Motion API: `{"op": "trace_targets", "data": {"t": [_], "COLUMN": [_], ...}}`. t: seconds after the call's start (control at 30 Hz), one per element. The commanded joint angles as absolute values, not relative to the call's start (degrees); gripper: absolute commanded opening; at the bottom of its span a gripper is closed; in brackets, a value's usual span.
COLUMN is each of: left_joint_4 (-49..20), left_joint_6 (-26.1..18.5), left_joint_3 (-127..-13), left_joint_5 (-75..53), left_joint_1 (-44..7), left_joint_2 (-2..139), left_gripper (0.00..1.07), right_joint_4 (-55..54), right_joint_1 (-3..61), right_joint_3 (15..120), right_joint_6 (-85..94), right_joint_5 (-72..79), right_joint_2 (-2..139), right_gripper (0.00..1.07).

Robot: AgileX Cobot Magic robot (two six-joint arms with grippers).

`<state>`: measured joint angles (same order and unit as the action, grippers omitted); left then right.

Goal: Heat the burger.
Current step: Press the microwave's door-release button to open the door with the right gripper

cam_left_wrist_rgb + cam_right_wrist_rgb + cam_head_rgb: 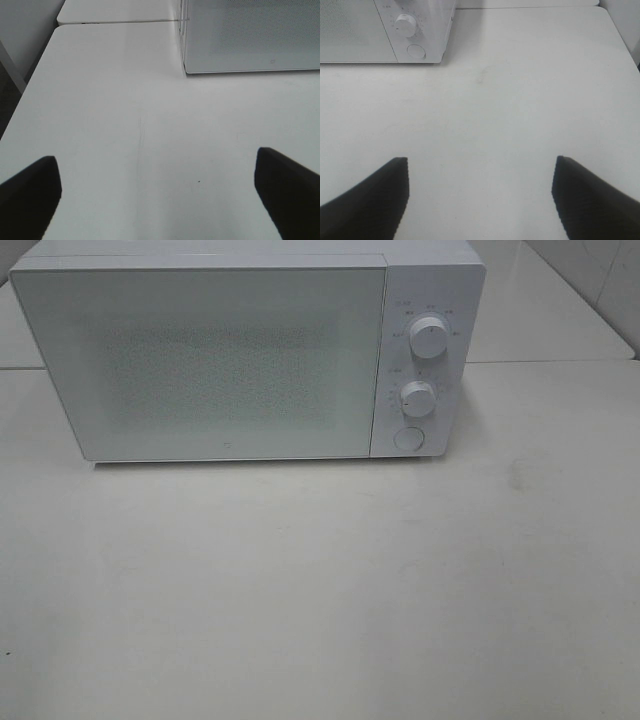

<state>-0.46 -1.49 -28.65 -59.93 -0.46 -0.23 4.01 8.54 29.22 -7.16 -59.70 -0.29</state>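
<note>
Remote station view: a closed white microwave [200,360] stands on the pale bench [320,620]. The burger shows in none of my three views, neither in front of the microwave nor to either side of it. The speckled door [215,365] is too milky for me to tell whether it sits inside.

Both arms hang low over the bench in front of the microwave. The left pincer [156,167] is off the corner away from the controls, its jaws wide apart on nothing. The right pincer [480,162] is off to the right of the control panel, equally spread and empty.

The chief risk, as I judge it, is acting blind. Turning the upper knob [429,337] or the lower knob [418,397] without knowing the burger is inside could run the oven empty. The round button [407,438] below the knobs (probably the door release, though I can read no marking) might not give under a hard press. The microwave could slide backwards instead, since I see nothing bracing it from behind.

A released door would swing out over the bench in front of the microwave, just where both pincers hover, and either could block it or be struck. The knobs look small and smooth, so a pincer closing off-centre may slip.

Around the microwave I see only a seam between bench tops running level with its sides. What stands in the way is the shut door itself.
</note>
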Motion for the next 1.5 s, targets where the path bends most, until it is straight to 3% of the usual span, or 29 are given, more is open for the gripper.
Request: {"op": "trace_targets", "data": {"t": [0.03, 0.33, 0.77, 1.5], "left_joint_4": [-0.57, -0.57, -0.57, -0.57], "left_joint_6": [-1.43, -1.43, -1.43, -1.43], "left_joint_3": [-28.53, -28.53, -28.53, -28.53], "left_joint_5": [-59.42, -59.42, -59.42, -59.42], "left_joint_1": [-0.46, -0.46, -0.46, -0.46], "left_joint_2": [-1.43, -1.43, -1.43, -1.43], "left_gripper": [1.01, 1.01, 1.01, 1.01], "right_joint_4": [4.01, 4.01, 4.01, 3.95], "right_joint_1": [8.08, 8.08, 8.14, 8.14], "right_joint_3": [29.56, 30.65, 24.58, 23.43], "right_joint_6": [-6.25, -6.25, -6.25, -6.53], "right_joint_5": [-58.84, -53.97, -26.01, 4.41], "right_joint_2": [-1.72, 3.95, 17.88, 46.75], "right_gripper": [0.76, 0.76, 0.76, 0.76]}}
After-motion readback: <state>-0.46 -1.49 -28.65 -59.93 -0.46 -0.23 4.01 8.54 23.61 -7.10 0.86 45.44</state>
